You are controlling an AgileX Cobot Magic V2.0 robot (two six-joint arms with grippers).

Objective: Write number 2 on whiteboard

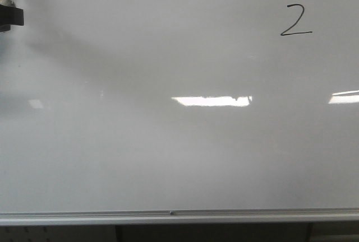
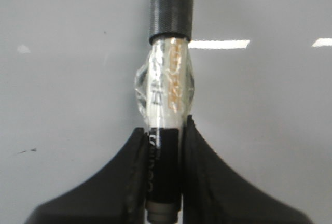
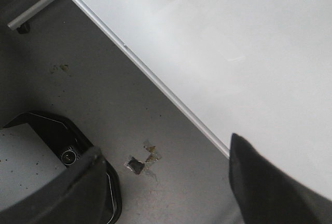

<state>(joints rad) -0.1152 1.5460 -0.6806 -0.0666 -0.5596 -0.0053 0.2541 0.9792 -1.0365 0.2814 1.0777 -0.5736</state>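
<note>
A thin black number 2 (image 1: 295, 20) is drawn at the upper right of the whiteboard (image 1: 168, 158), which fills the front view above its silver frame strip (image 1: 179, 216). My left gripper (image 2: 165, 141) is shut on a black marker (image 2: 167, 105) wrapped in clear tape, pointing at the whiteboard (image 2: 270, 110); in the front view only a dark piece of the marker or arm (image 1: 8, 7) shows at the top left corner, far left of the digit. My right gripper (image 3: 166, 182) is open and empty, over the floor beside the whiteboard's edge (image 3: 155, 81).
Bright rectangular light reflections (image 1: 212, 101) lie across the board's middle and at its right edge. In the right wrist view a grey floor (image 3: 104, 99) shows a taped mark (image 3: 140, 163), a dark robot base (image 3: 46, 146) and a stand leg (image 3: 31, 14).
</note>
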